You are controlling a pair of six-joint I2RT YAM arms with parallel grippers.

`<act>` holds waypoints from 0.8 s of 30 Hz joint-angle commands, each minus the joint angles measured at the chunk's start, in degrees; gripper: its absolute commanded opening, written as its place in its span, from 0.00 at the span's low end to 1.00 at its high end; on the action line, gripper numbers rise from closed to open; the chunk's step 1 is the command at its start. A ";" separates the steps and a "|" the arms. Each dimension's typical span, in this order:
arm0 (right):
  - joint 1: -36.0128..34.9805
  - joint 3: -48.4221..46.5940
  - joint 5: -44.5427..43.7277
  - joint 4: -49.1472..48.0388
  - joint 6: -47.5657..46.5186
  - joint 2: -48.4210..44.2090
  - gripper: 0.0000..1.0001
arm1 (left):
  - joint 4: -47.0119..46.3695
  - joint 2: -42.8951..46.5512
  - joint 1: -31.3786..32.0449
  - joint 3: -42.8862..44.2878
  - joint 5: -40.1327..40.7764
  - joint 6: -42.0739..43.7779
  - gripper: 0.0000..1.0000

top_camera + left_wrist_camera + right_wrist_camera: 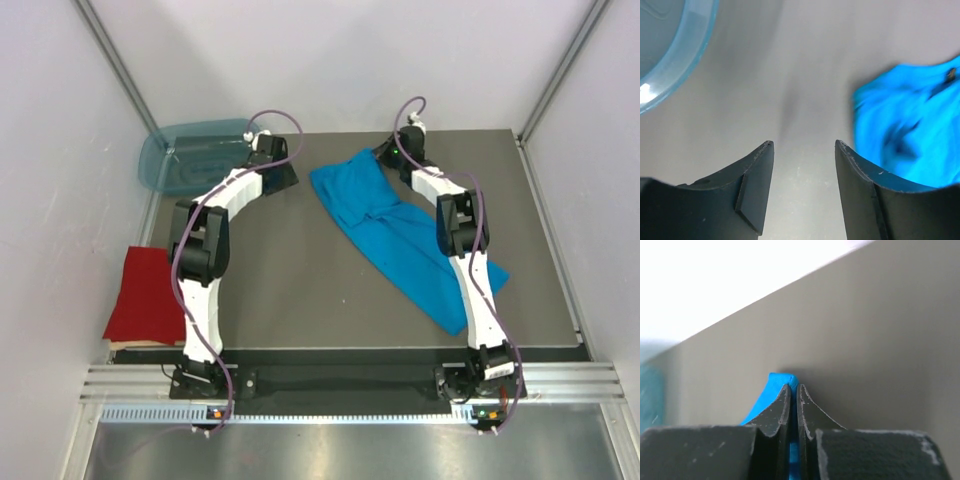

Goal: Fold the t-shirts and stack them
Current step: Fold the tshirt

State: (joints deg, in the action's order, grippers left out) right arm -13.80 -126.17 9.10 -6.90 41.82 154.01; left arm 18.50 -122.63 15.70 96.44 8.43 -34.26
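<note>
Right pincer (794, 387) is clenched on a thin fold of the turquoise t-shirt (400, 235) at its far corner. The left pincer (804, 144) stands released over bare tabletop (320, 300), just beside the cloth, grasping nothing. The shirt lies crumpled diagonally across the right half, so if you pull from that one corner alone you will likely bunch it tighter rather than spread it. The bite is small and could slip free under load. White enclosure walls (300, 60) close the scene on three sides, around the matte grey tabletop. A translucent tub (185, 155) sits at the far left corner. The red t-shirt (145, 295), folded flat, lies at the near left edge.
</note>
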 commanded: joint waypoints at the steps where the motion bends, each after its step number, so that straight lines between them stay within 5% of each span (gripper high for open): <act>1: 2.90 1.19 -6.46 -2.08 3.44 -2.32 0.00 | -1.36 5.29 -0.06 -1.78 -3.49 1.22 0.57; 8: 6.15 -3.91 -2.44 3.37 -0.68 -3.27 0.30 | -2.42 12.49 1.69 -8.72 -15.97 -2.47 0.57; 13: 8.35 4.60 -0.93 10.90 -5.34 -16.86 0.51 | -5.56 19.79 9.75 -20.90 -22.30 -10.18 0.56; 20: 10.55 12.52 -8.73 36.31 -13.08 -37.27 0.67 | -13.21 23.05 25.68 -34.91 -17.92 -29.17 0.55; 23: 11.43 18.75 -12.52 43.53 -15.19 -47.82 0.77 | -16.38 22.87 32.27 -37.29 -14.50 -36.83 0.55; 24: 11.60 21.99 -13.31 44.76 -15.71 -50.45 0.89 | -16.83 22.35 33.76 -37.12 -14.06 -38.23 0.55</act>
State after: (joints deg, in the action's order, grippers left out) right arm -3.53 -108.84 1.17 27.31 30.41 113.99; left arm 8.99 -101.43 46.85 59.59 -9.15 -62.06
